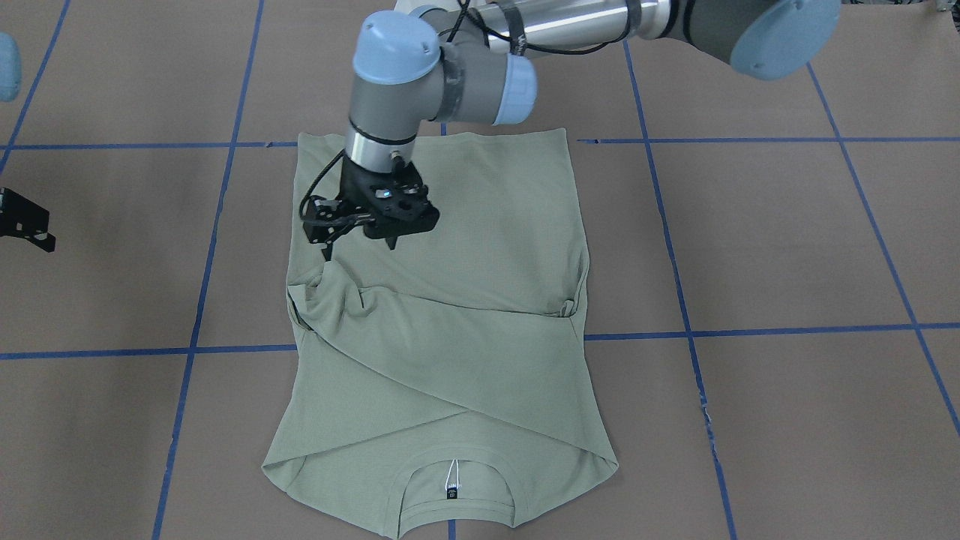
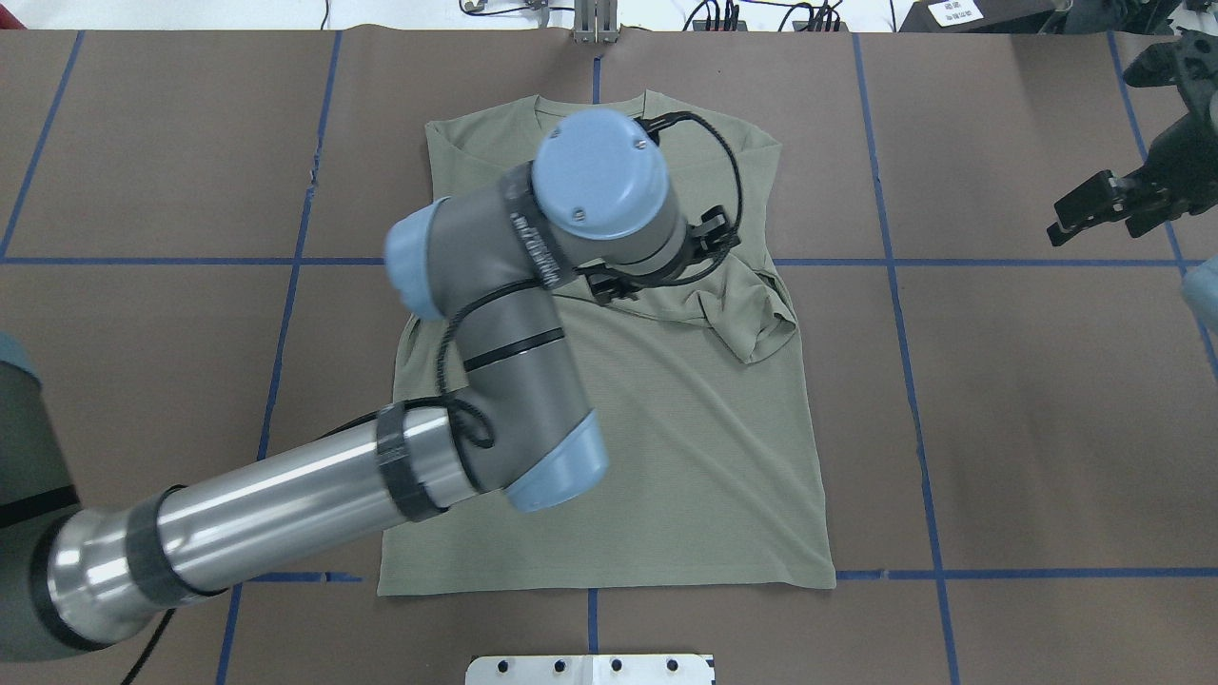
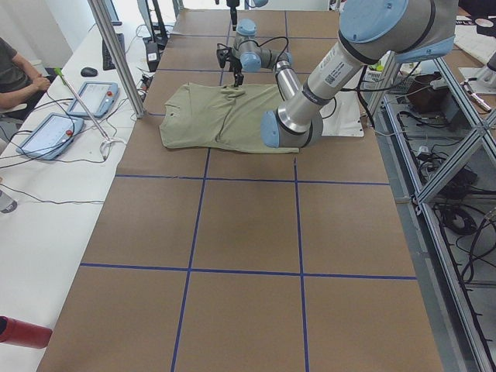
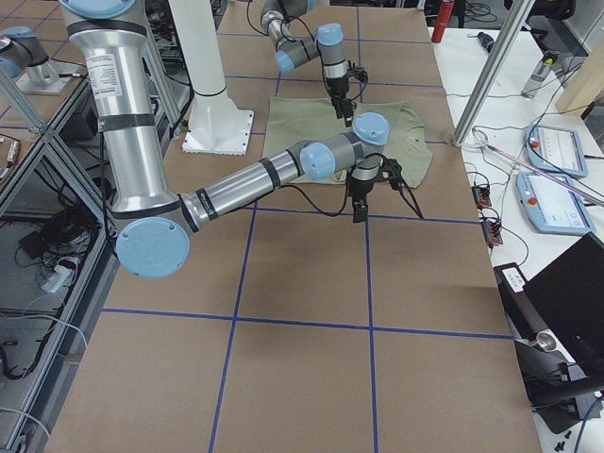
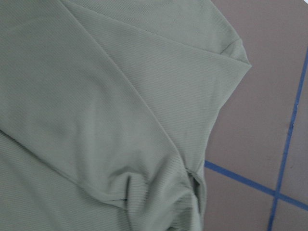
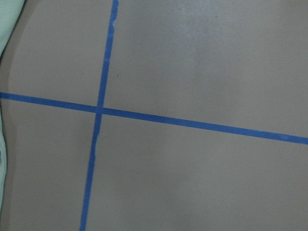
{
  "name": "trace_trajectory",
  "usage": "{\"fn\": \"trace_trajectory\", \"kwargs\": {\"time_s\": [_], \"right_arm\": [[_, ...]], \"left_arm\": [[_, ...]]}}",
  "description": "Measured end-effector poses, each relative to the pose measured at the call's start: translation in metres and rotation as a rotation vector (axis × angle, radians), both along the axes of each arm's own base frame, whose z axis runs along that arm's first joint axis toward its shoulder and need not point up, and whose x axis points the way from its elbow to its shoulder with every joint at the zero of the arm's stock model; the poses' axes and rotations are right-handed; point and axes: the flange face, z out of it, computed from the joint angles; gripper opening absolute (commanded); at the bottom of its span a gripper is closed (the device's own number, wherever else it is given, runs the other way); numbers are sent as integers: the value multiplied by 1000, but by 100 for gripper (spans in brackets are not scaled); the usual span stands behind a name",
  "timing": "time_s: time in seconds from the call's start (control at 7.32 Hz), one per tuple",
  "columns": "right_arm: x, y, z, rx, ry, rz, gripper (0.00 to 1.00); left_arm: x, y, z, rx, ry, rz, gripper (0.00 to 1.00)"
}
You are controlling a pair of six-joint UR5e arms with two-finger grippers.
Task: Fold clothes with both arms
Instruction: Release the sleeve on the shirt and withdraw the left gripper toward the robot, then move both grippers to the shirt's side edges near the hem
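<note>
The left gripper [image 1: 361,246] is hovering over the shirt [image 1: 487,225], fingers wide, seemingly empty; the right gripper [image 2: 1094,211] is hanging aside, its fingers wide too.

— What is the table like?
— A wide brown table [image 1: 787,247], marked into large squares by blue tape lines [image 1: 750,331].
— And what lies on it?
— One pale green shirt [image 1: 487,225], spread flat near the middle. Its hem runs along a tape line on the robot's side, and its neck points to the far side, over another line. Both sleeves are folded in across the body, one cuff bunched up. A white plate [image 2: 590,669] sits at the robot's edge
</note>
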Motion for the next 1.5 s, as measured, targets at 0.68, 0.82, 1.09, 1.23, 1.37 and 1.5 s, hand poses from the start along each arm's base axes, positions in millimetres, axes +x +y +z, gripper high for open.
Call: {"fn": "trace_trajectory", "kwargs": {"time_s": [0.68, 0.82, 1.09, 1.23, 1.37, 1.5], "right_arm": [[-139, 104, -6, -54, -78, 121, 100], [-165, 132, -13, -76, -79, 118, 100], [-221, 190, -30, -103, -72, 117, 100], [-244, 218, -39, -106, -67, 110, 99], [-261, 240, -41, -107, -51, 98, 99], [-272, 257, -41, -106, -32, 84, 98]], "left_arm": [[-147, 83, 142, 147, -151, 160, 99], [-162, 94, 155, 147, -160, 170, 99], [-175, 113, 172, 140, -171, 190, 99], [-176, 123, 178, 133, -173, 203, 99], [-172, 132, 184, 122, -174, 215, 99], [-167, 141, 187, 109, -165, 223, 99]]}}
